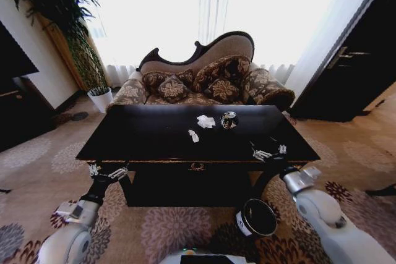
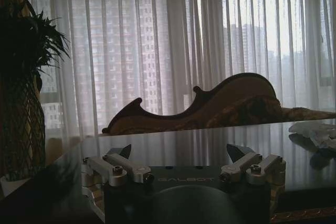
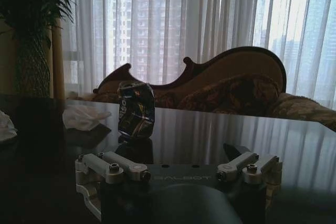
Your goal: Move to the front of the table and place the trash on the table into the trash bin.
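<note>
Both open: left hand (image 1: 106, 172) at near-left desk (image 1: 142, 134) corner, right hand (image 1: 270, 152) over near-right edge. Can (image 1: 229, 120), paper wads (image 1: 205, 121) mid-desk; bin (image 1: 256, 217) on floor.

Strong daylight from behind, through sheer curtains (image 1: 204, 4) across a wide window, blown out to near white in the head view. Everything nearer backlit: sofa (image 2: 220, 106) reduced to a dark silhouette in both wrist views, potted plant (image 2: 26, 87) almost black. Glossy black table (image 1: 154, 137) mirroring the curtains' pale vertical stripes, brightest in the wrist views. Crushed can (image 3: 136, 109) lit at its edges, with a dim reflection below it. Wrist views dim, murky in the foreground. Head view bowed by a wide lens, with walls and door leaning at the edges, corners darker. White paper wads (image 1: 205, 121) bright against the tabletop.
</note>
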You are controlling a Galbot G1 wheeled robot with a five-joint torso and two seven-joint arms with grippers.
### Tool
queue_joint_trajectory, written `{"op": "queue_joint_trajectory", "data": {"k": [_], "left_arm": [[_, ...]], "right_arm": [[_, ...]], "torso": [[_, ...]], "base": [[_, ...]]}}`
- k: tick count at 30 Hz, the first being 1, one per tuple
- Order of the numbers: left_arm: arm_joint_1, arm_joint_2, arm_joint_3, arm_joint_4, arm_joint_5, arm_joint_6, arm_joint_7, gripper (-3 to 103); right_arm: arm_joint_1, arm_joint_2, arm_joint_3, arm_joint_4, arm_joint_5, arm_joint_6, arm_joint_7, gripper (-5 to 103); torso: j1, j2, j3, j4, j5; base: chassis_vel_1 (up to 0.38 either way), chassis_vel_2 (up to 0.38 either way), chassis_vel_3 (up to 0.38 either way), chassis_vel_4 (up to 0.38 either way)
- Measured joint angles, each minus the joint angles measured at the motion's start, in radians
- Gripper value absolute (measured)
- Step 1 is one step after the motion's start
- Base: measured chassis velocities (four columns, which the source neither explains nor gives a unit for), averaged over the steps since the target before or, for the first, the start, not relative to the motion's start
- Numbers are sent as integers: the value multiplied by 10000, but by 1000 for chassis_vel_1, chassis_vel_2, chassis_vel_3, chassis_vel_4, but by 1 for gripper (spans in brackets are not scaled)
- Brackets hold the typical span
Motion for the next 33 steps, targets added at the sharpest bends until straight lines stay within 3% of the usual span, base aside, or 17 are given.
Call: {"op": "queue_joint_trajectory", "data": {"k": [5, 13, 33], "left_arm": [[0, 0, -1, 0, 0, 0, 0, 100], [0, 0, 0, 0, 0, 0, 0, 100], [0, 0, -1, 0, 0, 1, 0, 100]], "right_arm": [[828, -481, -637, -537, 440, -232, 119, 100], [3599, -858, -2337, -1812, 807, -573, 204, 100], [5724, -743, -4460, -3161, 563, -548, -49, 100]], "torso": [[0, 0, 0, 0, -1], [1, 0, 0, 2, -2], [0, 1, 0, 0, -2]], "base": [[0, 0, 0, 0], [0, 0, 0, 0], [0, 0, 0, 0]]}}
